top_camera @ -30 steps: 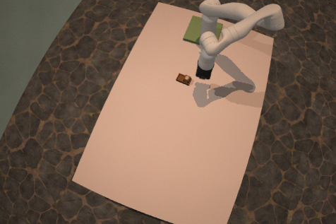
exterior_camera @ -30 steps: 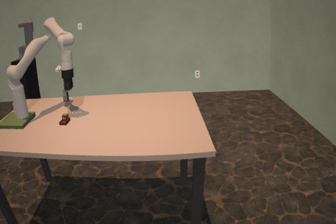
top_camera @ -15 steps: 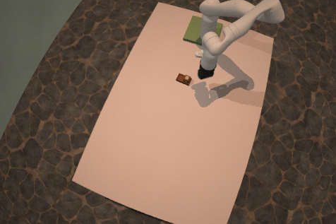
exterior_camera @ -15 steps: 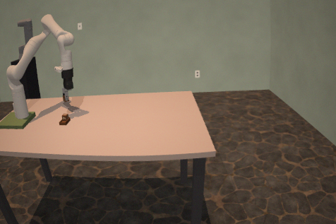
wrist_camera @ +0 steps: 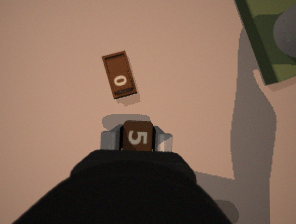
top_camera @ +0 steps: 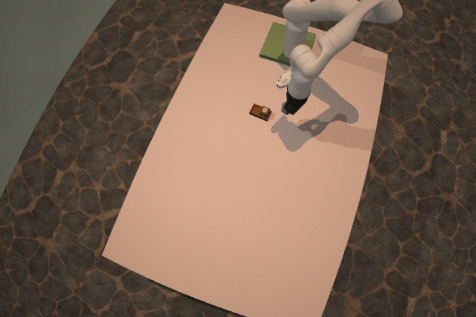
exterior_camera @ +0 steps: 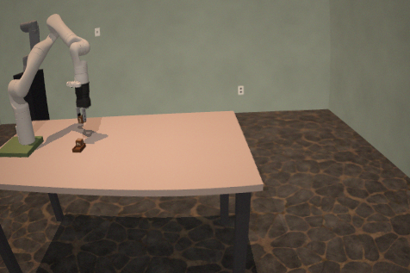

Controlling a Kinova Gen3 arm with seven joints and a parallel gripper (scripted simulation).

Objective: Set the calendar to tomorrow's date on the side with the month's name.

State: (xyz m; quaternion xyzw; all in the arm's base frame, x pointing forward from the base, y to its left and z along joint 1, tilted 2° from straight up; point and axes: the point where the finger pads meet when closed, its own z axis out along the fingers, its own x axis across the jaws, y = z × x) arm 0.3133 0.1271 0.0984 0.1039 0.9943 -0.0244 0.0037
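Bare room: green walls [exterior_camera: 194, 29], stone floor [exterior_camera: 323, 189], one table [exterior_camera: 172, 154].

The worktop [top_camera: 240, 199] is plain pale pink. The arm [top_camera: 345, 19] is off-white, its wrist [wrist_camera: 135, 190] black, and it stands on a green base [top_camera: 270, 44]. The fingers are light grey. The tray [wrist_camera: 114, 64] is reddish brown with a darker rim. One cube [wrist_camera: 137, 135] is dark brown with a white 5; the other [wrist_camera: 121, 81] shows a white 0. The floor [exterior_camera: 327, 189] is dark brown, veined in tan like cobbles. The walls [exterior_camera: 194, 29] are muted green.
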